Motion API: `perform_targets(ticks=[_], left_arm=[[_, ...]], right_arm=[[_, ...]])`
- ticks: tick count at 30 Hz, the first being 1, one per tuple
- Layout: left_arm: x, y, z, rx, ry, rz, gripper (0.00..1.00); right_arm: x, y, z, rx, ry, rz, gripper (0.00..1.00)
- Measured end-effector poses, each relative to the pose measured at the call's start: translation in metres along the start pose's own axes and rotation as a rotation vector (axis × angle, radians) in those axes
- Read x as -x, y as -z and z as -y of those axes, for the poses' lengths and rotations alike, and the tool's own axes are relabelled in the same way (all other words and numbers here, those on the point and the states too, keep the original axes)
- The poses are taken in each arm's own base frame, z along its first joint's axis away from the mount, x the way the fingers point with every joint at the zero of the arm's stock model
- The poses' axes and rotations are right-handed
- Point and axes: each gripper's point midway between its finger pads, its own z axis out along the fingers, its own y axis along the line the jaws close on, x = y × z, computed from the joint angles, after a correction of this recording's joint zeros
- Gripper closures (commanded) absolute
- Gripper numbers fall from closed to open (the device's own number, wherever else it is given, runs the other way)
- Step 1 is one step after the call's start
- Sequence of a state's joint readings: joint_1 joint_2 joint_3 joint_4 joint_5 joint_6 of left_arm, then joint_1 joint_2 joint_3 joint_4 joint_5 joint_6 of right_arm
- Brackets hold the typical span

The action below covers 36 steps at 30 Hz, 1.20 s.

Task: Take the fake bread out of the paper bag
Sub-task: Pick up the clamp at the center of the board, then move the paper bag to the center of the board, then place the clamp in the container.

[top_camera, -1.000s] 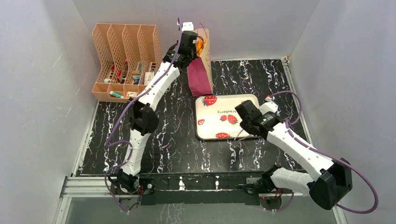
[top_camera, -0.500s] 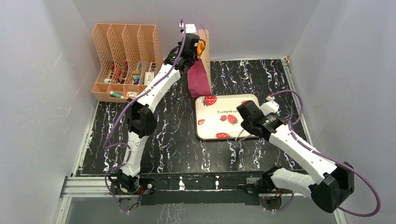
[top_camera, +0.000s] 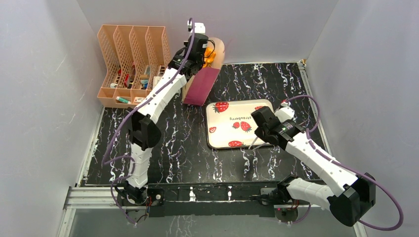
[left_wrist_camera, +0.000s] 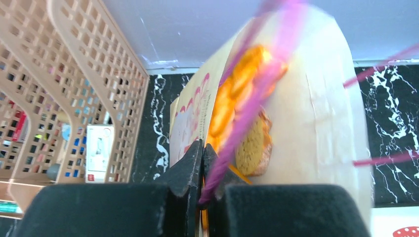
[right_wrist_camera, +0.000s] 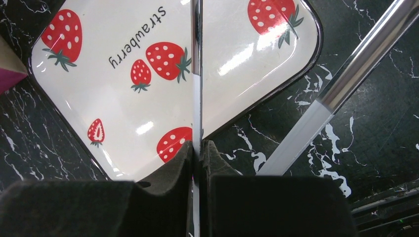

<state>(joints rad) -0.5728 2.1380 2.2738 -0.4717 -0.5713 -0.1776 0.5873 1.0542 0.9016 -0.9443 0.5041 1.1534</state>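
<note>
The paper bag (top_camera: 200, 87) stands tilted at the back of the table, its magenta side facing me. My left gripper (top_camera: 201, 52) is shut on the bag's rim together with a purple cord handle (left_wrist_camera: 247, 108); in the left wrist view the gripper (left_wrist_camera: 202, 146) pinches the left wall. The fake bread (left_wrist_camera: 232, 98) shows inside the bag (left_wrist_camera: 316, 108) as orange pastries and a brownish piece (left_wrist_camera: 253, 144), and as an orange patch at the mouth (top_camera: 211, 54). My right gripper (top_camera: 258, 132) is shut on thin metal tongs (right_wrist_camera: 196, 74) over the tray's near right corner.
A white strawberry tray (top_camera: 222, 134) lies on the black marbled table right of centre; it fills the right wrist view (right_wrist_camera: 237, 59). A peach plastic file rack (top_camera: 131, 64) holding small items stands at the back left, close beside the bag (left_wrist_camera: 59, 74). White walls enclose the table.
My left gripper has pulled the bag's top, and the bag has tipped over with its base swung to the left. The right arm has hardly moved.
</note>
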Motion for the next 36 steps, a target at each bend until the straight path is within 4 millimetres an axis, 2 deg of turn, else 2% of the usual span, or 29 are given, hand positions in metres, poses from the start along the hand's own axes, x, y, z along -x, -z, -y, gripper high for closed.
perform_targets(ticks=[6, 14, 19, 27, 36], left_arm=[[0.017, 0.02, -0.018, 0.03, -0.015, 0.033, 1.0], [0.001, 0.055, -0.046, 0.045, -0.045, -0.006, 1.0], [-0.011, 0.086, -0.063, 0.041, -0.04, -0.024, 1.0], [-0.015, 0.139, -0.093, 0.051, -0.05, -0.001, 1.0], [-0.017, 0.192, -0.138, 0.079, -0.066, 0.056, 1.0]], right_arm=[[-0.002, 0.001, -0.002, 0.01, 0.003, -0.012, 1.0], [-0.002, 0.0, -0.003, 0.021, 0.046, -0.015, 1.0], [-0.001, -0.003, -0.009, 0.031, 0.113, -0.012, 1.0], [0.003, -0.004, -0.026, 0.098, 0.235, -0.01, 1.0], [-0.008, -0.01, -0.058, 0.213, 0.427, -0.078, 1.0]])
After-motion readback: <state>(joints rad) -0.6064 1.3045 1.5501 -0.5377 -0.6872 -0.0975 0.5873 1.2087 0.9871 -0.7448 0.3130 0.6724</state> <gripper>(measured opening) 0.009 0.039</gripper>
